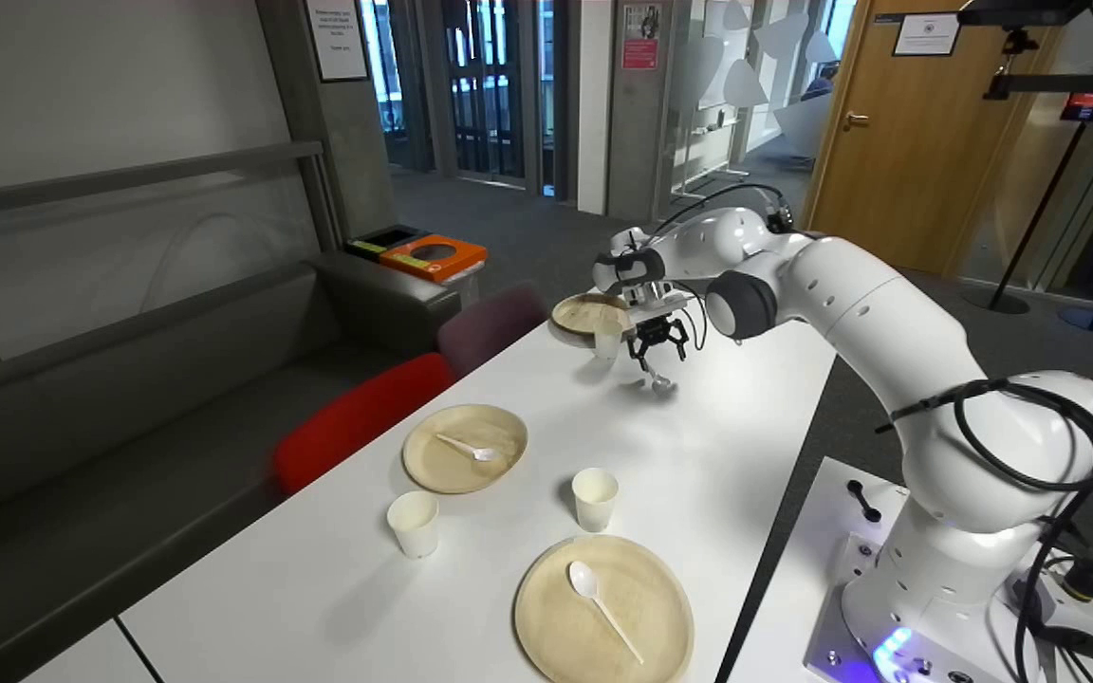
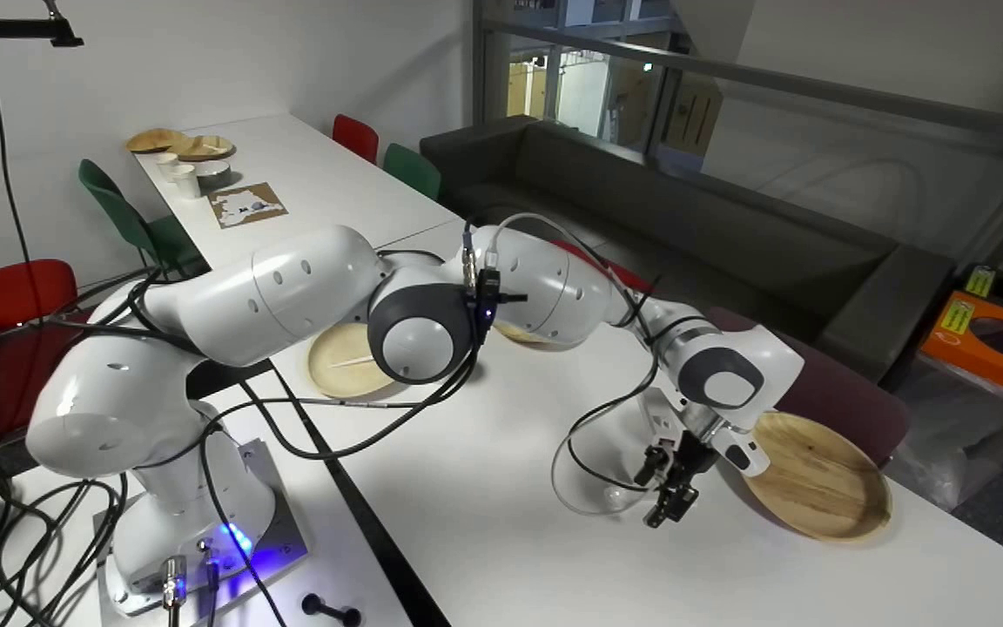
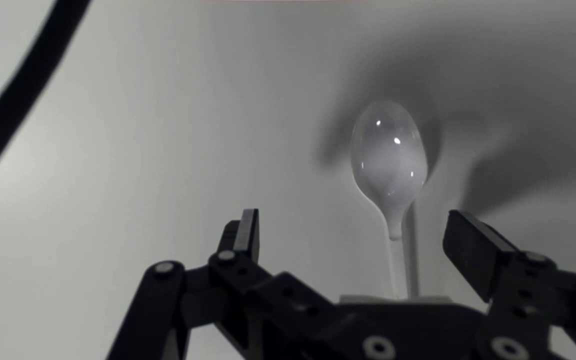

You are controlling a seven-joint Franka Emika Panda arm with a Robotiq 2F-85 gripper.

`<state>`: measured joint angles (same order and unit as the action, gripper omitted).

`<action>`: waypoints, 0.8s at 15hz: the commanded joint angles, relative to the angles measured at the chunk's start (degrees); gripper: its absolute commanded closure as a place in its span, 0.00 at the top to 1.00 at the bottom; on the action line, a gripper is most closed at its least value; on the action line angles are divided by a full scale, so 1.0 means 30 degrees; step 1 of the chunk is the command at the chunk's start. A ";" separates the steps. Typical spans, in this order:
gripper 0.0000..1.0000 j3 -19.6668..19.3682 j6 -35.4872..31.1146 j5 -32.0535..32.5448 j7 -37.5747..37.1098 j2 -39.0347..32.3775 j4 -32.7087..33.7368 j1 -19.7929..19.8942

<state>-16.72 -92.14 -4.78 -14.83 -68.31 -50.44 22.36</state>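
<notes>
White, oval-headed spoon [image 3: 392, 192] | glossy, perhaps plastic | jaws apart

Glossy plastic spoon [image 3: 391, 187], matt pincer [image 3: 352, 216], smooth wood-grained plate [image 2: 819, 479]

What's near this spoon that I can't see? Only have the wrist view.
Observer: A white cup stands close to the open fingers.
Operator: Anything else close?
Observer: Yes, a round wooden plate by the edge of the table.
Operator: Is this spoon the only one out there?
Observer: No, another spoon lies on the beige plate nearest the arm's base.
</notes>
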 commanded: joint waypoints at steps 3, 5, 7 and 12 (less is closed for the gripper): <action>1.00 0.0010 -0.0414 0.0048 0.0237 -0.0277 0.0420 0.0087; 0.90 0.0018 -0.0556 0.0027 0.0237 -0.0275 0.0400 0.0099; 0.70 0.0016 -0.0627 0.0012 0.0220 -0.0269 0.0410 0.0118; 0.60 0.0037 -0.0730 -0.0037 0.0188 -0.0253 0.0354 0.0133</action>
<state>-16.72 -93.60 -4.81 -14.83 -68.73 -50.44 22.38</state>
